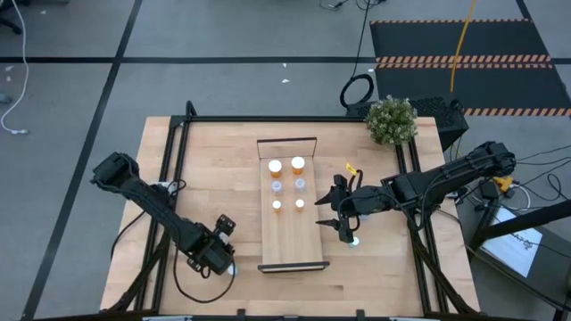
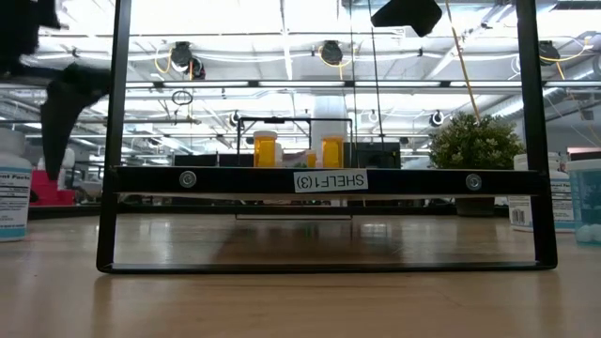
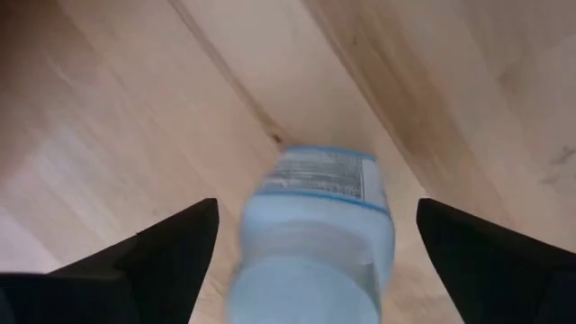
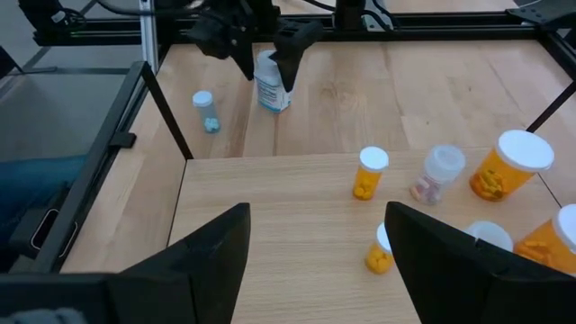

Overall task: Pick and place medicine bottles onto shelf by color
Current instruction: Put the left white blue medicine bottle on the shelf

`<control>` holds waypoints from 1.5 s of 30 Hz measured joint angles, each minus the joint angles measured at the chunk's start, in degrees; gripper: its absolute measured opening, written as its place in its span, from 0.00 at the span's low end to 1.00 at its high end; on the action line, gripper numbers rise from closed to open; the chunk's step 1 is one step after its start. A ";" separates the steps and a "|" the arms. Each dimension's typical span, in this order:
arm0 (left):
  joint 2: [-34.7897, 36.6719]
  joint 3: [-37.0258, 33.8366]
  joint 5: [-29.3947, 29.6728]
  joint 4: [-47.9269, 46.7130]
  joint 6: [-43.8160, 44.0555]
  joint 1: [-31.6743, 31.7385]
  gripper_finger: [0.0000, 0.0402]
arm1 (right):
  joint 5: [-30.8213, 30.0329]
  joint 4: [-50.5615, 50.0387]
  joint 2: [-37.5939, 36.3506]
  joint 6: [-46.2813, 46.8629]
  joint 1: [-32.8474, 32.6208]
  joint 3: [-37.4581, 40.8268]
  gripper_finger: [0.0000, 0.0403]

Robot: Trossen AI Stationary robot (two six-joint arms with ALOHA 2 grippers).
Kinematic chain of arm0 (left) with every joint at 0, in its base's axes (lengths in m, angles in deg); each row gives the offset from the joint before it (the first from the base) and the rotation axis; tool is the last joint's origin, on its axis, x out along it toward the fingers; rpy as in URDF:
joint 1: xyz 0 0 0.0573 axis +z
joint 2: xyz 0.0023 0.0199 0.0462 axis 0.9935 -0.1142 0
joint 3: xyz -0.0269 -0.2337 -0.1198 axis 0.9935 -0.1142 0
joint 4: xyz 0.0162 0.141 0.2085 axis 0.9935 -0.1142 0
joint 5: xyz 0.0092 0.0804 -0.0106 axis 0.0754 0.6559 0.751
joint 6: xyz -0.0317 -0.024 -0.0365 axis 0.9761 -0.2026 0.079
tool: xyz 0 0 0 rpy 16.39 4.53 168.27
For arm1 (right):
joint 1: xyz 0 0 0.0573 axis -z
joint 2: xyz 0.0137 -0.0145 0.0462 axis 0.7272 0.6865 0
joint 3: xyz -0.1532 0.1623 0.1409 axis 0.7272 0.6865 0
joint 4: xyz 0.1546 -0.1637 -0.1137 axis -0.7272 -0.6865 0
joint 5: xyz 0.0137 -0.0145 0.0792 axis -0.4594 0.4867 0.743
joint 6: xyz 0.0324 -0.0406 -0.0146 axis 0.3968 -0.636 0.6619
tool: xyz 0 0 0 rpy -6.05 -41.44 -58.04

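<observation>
Left gripper (image 3: 306, 234) spread wide, straddling pale blue bottle (image 3: 315, 234), near-left of shelf (image 1: 290, 245). Right gripper (image 4: 315, 234) released, right of shelf.

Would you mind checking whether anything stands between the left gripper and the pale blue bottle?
Nothing visible does. The pale blue bottle sits between the open fingers of the left gripper, on bare tabletop. A smaller blue bottle stands apart, off to one side. The right gripper waits open beside the shelf.
</observation>
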 joint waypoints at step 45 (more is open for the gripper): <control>1.14 27.20 0.85 -12.16 11.43 9.59 0.58 | -0.02 -0.23 0.02 -1.46 -0.37 0.00 0.62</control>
